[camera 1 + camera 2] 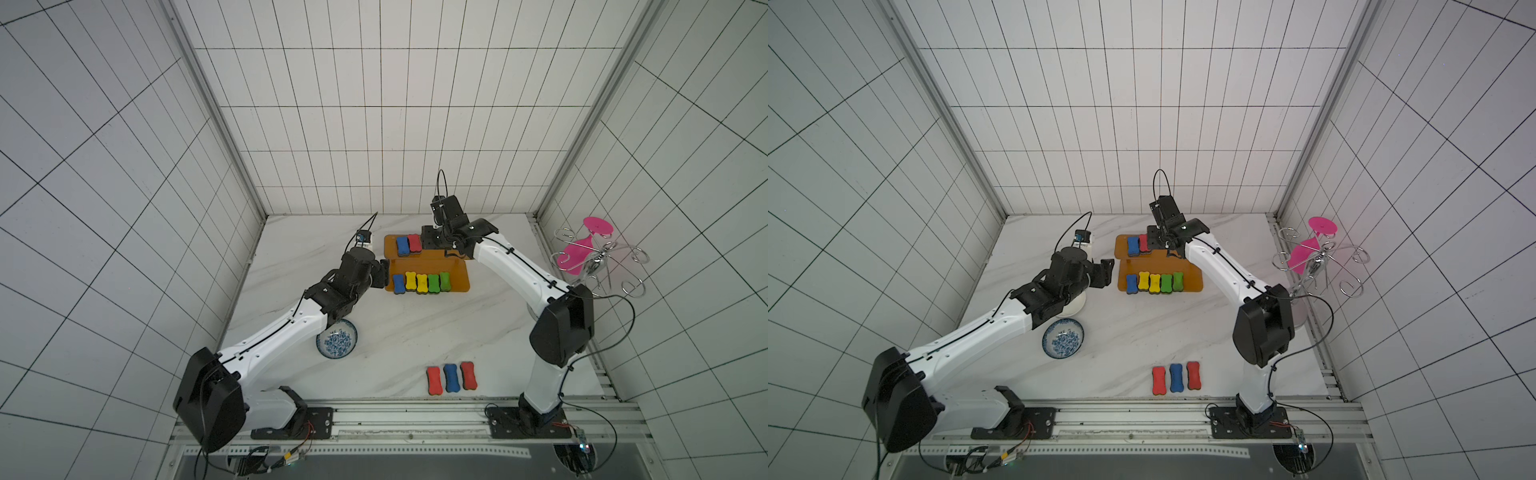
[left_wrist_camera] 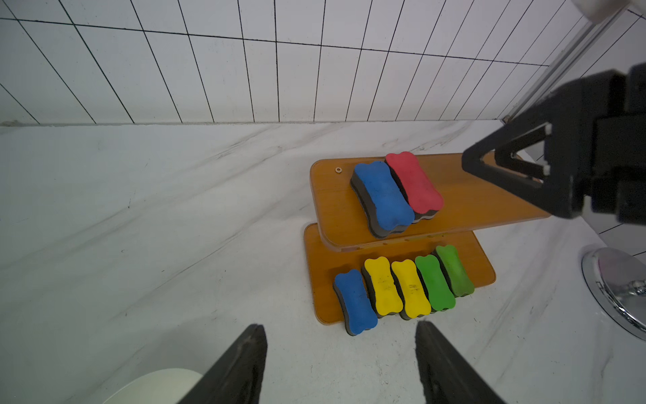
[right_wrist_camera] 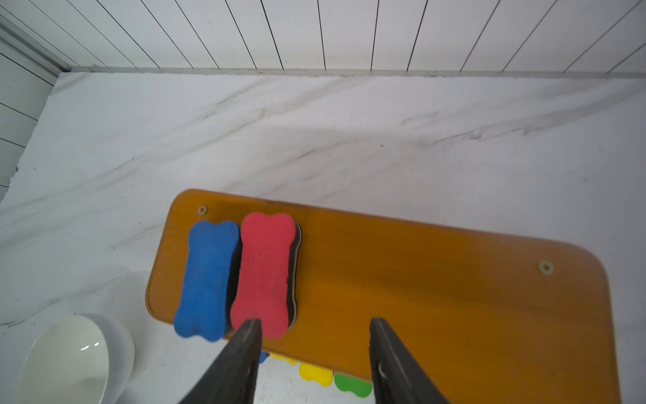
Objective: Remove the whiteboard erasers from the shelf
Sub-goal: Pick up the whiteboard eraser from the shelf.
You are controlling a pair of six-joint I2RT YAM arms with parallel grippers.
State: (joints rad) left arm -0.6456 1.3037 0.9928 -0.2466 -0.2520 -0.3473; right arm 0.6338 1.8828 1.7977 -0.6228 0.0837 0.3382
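Note:
The orange two-tier shelf [image 1: 459, 282] stands at the back middle of the table. On its upper board [image 3: 437, 280] a blue eraser [image 3: 206, 276] and a red eraser [image 3: 265, 273] lie side by side. The lower board carries a row: blue [image 2: 354, 300], yellow [image 2: 382, 285], yellow [image 2: 410, 288], green [image 2: 434, 281], green [image 2: 454, 269]. A red [image 1: 434, 380], a blue [image 1: 451, 378] and another red eraser [image 1: 468, 375] lie on the table near its front edge. My right gripper [image 3: 314, 321] hangs open over the upper board, one finger at the red eraser's near end. My left gripper [image 2: 341, 327] is open and empty, just left of the lower row.
A blue-patterned bowl [image 1: 336, 338] sits under my left forearm, and a white cup [image 3: 77, 356] stands left of the shelf. A chrome wire rack with an upside-down pink goblet [image 1: 598, 257] stands at the right edge. The tiled back wall is close behind the shelf.

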